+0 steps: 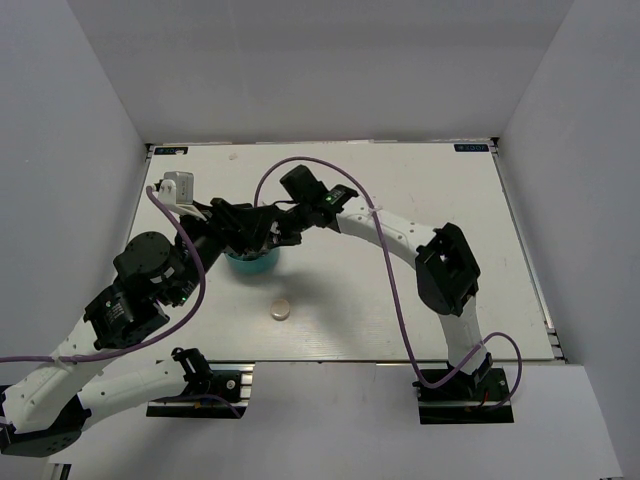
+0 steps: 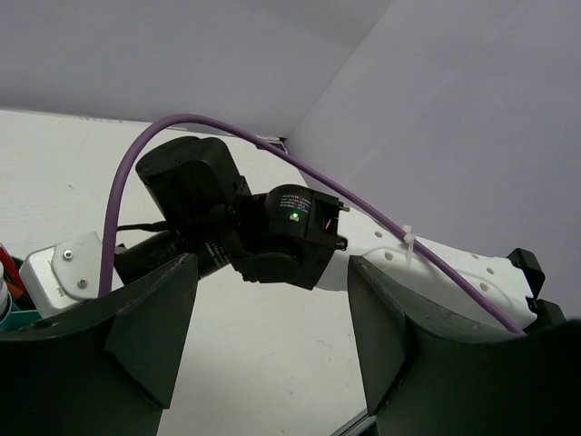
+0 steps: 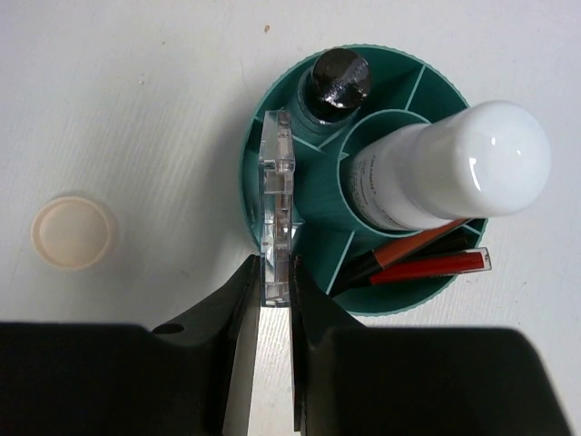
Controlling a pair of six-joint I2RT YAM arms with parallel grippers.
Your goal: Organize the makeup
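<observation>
Right gripper (image 3: 275, 272) pinching clear-edged palette (image 3: 277, 173) edge-on at teal tub (image 3: 313, 209) rim, left gripper (image 2: 268, 318) spread

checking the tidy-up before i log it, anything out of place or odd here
The round cream compact lies alone on the table, outside the teal tub. The clear palette stands on edge at the tub's side, pinched by the right gripper. Nothing looks spilled or broken.

white-and-black arms (image 1: 396, 236), purple cables (image 2: 182, 117)

Palette (image 3: 277, 204) clear glossy plastic; tub (image 3: 318, 198) matt teal plastic.
</observation>
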